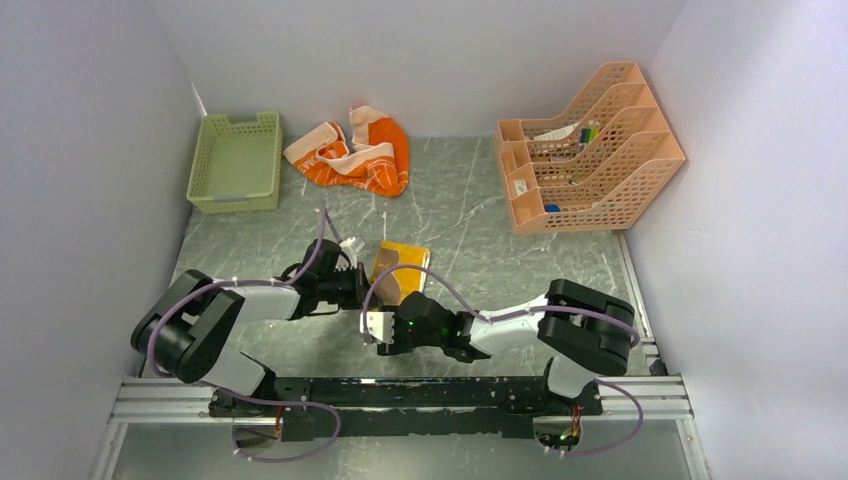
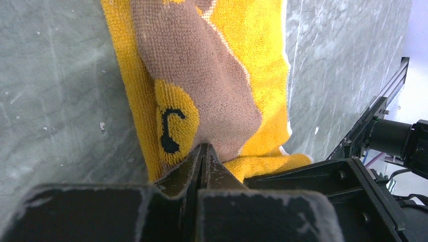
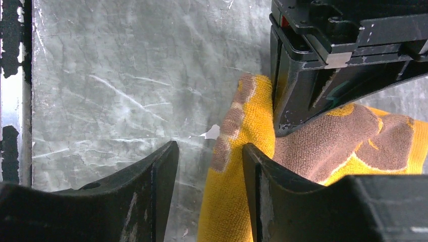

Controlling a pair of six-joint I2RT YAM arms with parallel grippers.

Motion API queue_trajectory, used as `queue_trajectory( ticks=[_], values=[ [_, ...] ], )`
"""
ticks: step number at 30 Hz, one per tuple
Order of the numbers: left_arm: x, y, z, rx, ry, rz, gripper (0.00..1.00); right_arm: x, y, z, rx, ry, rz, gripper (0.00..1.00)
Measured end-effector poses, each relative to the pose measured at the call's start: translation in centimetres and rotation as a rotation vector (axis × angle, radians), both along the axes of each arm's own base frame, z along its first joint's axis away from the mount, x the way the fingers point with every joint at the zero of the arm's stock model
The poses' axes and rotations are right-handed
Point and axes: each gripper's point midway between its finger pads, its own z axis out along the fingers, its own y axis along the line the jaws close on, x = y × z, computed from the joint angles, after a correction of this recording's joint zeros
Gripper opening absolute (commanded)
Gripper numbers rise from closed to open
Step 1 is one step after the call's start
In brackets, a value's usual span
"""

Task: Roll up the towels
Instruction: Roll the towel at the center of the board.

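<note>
My left gripper (image 2: 202, 151) has its jaws pressed together, pinching the near-left edge of the mustard-yellow towel (image 2: 242, 60), which bunches up where the black fingers meet. My right gripper (image 3: 209, 146) stands with its jaws spread, a gap between them; the towel's looped pile edge lies in that gap against one finger, the other finger over bare table (image 1: 470, 220). The towel is soft terry, yellow with a brown woven patch and a small black mark, and it lies flat near the middle of the grey marbled tabletop, just beyond both grippers. From above it looks nearly square, its slightly longer side running near to far and leaning a little right at the far end. Farther back, the orange towel (image 1: 360, 150) sits crumpled in a heap with pale peach bands showing, stretched left to right. Left of it is the green mesh basket (image 1: 205, 160), and at far right the peach file rack (image 1: 600, 190), stepped and perforated.
</note>
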Motion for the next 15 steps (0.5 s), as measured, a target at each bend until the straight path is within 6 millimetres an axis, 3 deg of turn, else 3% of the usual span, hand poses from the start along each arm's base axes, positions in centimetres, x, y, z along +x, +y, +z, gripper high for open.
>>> queue_trajectory(
  ticks=[9, 11, 15],
  values=[
    [0.2, 1.0, 1.2, 0.054, -0.023, 0.014, 0.11, 1.3, 0.4, -0.1, 0.031, 0.003, -0.074, 0.5],
    [0.8, 1.6, 3.0, 0.067, -0.062, 0.034, 0.14, 1.8, 0.6, -0.2, 0.038, 0.003, -0.106, 0.5],
    [4.3, 3.1, 10.3, 0.027, -0.23, 0.116, 0.15, 2.8, 0.9, -0.2, 0.044, 0.007, -0.168, 0.49]
  ],
)
